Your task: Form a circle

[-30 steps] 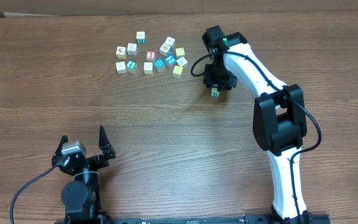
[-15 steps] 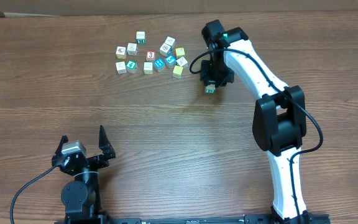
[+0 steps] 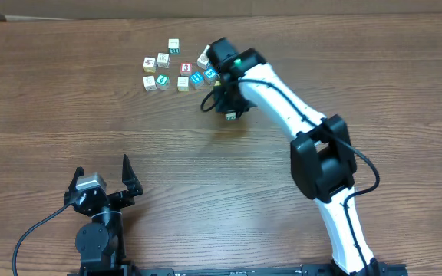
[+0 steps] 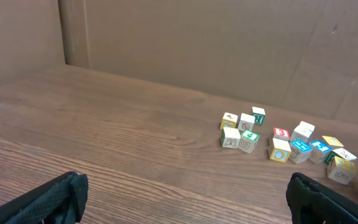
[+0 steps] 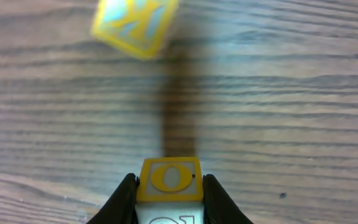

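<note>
My right gripper (image 5: 168,186) is shut on a small cube (image 5: 168,178) whose yellow-framed face shows an O. Seen from overhead, this cube (image 3: 228,116) hangs under the right gripper (image 3: 226,112), just below the right end of the cube cluster. A blurred yellow K cube (image 5: 135,25) lies on the wood ahead of it. The circle (image 4: 332,142) is a tight group of white, teal-marked and yellow cubes, and the right arm partly covers the circle (image 3: 205,58) from above. My left gripper (image 3: 103,182) rests open and empty at the near left, its fingertips (image 4: 48,202) far apart.
Further loose picture and letter cubes (image 3: 162,61) lie left of the group, among them a teal-marked cube (image 3: 186,69). A brown cardboard wall (image 4: 197,43) backs the wooden table (image 3: 90,123). The right arm's white links (image 3: 282,100) cross the table's right half.
The right arm has swung left with the O cube, from right of the cluster to just below its right end. The left arm has not moved.
</note>
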Controlling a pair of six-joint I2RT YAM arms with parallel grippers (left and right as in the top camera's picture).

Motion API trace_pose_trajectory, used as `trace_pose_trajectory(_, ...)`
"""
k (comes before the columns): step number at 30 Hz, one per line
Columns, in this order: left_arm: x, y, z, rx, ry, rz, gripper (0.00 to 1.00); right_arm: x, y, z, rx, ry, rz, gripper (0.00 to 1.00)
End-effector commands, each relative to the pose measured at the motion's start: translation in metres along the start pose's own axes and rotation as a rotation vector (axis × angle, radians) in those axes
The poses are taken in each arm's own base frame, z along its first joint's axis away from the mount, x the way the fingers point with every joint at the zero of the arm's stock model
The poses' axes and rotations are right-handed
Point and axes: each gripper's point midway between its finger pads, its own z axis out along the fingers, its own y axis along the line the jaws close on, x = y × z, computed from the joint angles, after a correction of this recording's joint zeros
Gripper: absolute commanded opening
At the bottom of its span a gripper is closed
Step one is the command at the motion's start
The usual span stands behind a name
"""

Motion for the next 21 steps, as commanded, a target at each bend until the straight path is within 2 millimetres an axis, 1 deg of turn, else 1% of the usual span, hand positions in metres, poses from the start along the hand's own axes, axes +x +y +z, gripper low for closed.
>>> trace_pose_trajectory(1, 0.0, -0.005, -0.001, 0.022, -0.003, 0.019, 1.0, -0.008, -0.021, -0.002, 0.111, -0.04, 0.017, 0.19)
trace_pose_trajectory(4, 0.0, -0.005, -0.001, 0.022, -0.004, 0.019, 0.99, -0.01, -0.037, -0.001, 0.134, -0.035, 0.043, 0.19)
trace_pose_trajectory(9, 0.0, -0.005, -0.001, 0.022, -0.003, 0.019, 1.0, -0.008, -0.076, 0.0, 0.159, 0.02, 0.105, 0.19)
trace_pose_trajectory(12, 0.0, -0.005, -0.001, 0.022, -0.004, 0.019, 0.99, -0.01, -0.095, 0.0, 0.163, 0.035, 0.142, 0.19)
trace_pose_trajectory(17, 0.0, -0.005, -0.001, 0.022, -0.004, 0.019, 1.0, -0.013, -0.109, 0.003, 0.1, 0.057, 0.185, 0.2)
trace_pose_trajectory(21, 0.0, -0.005, -0.001, 0.022, -0.003, 0.019, 1.0, -0.017, -0.113, 0.004, 0.053, 0.054, 0.196, 0.2)
